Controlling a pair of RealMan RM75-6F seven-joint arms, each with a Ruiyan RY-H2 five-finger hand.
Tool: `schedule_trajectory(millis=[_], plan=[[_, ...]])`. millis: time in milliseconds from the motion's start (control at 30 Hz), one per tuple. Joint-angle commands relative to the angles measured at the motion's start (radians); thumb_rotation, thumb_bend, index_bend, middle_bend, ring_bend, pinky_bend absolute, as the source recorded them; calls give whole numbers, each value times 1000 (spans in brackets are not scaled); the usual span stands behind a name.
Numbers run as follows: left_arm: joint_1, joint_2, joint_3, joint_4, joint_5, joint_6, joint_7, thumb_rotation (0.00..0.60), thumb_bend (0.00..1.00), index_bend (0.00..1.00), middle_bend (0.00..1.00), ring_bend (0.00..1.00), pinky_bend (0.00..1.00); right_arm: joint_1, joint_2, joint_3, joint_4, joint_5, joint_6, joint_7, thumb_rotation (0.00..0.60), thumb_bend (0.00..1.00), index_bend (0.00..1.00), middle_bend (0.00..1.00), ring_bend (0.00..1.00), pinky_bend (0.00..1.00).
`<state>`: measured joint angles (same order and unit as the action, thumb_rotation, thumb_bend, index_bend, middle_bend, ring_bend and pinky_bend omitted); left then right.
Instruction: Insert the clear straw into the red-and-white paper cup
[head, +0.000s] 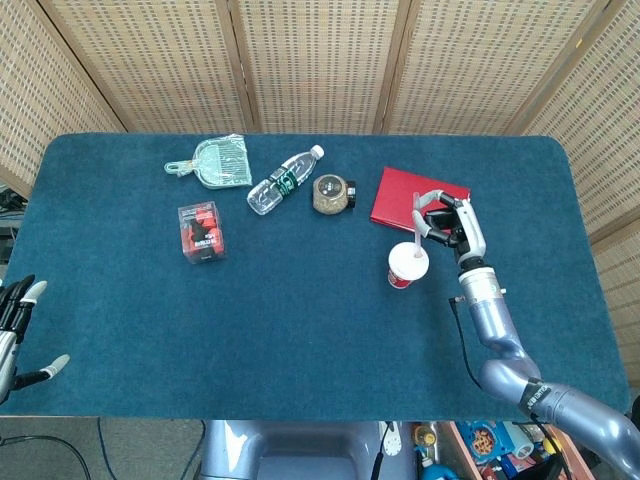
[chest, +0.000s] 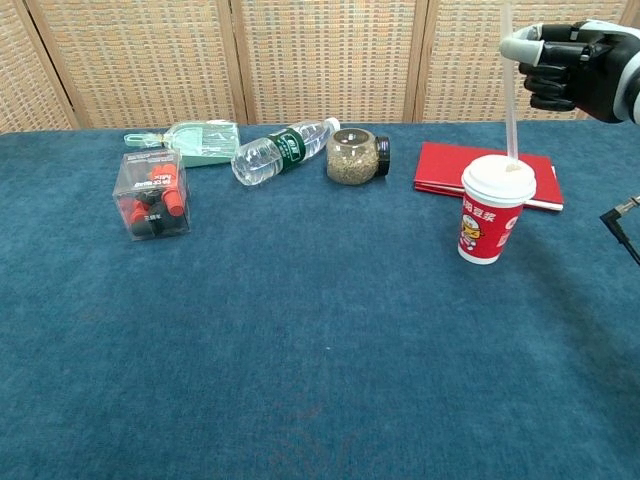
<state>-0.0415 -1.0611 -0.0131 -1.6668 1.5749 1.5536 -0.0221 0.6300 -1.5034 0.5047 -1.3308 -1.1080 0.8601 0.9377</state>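
The red-and-white paper cup (chest: 490, 218) with a white lid (head: 407, 262) stands upright on the blue table, in front of the red book. My right hand (chest: 572, 68) hovers above and to the cup's right, pinching the clear straw (chest: 510, 90) near its top. The straw hangs nearly upright with its lower end on the lid; I cannot tell how deep it goes in. In the head view the right hand (head: 450, 225) sits just right of the cup. My left hand (head: 18, 325) hovers above the table's near left edge, fingers spread, holding nothing.
A red book (chest: 470, 170) lies behind the cup. Along the back stand a lying glass jar (chest: 355, 157), a water bottle on its side (chest: 283, 150), a green dustpan (chest: 190, 140) and a clear box with red items (chest: 152, 194). A black cable (chest: 622, 225) shows at right.
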Motion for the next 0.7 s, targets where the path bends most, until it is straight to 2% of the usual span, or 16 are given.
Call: schedule_trajectory(millis=[33,200,700], plan=[[0,-1,0,-2,0,0,2,600,165,0,0,0,0,-2,-1,0,0,-4,1,8,600,590,731,1000,954,1000],[0,-1,1,-3,0,-1,4,600,165,0,0,0,0,-2,-1,3,-7,-17,11,21,600,590,733,1000,954,1000],[0,0,3,-2,3,0,-1,600,165,0,0,0,0,-19,-17,-32,20,-63,15,86,600,581,749,1000,954,1000]])
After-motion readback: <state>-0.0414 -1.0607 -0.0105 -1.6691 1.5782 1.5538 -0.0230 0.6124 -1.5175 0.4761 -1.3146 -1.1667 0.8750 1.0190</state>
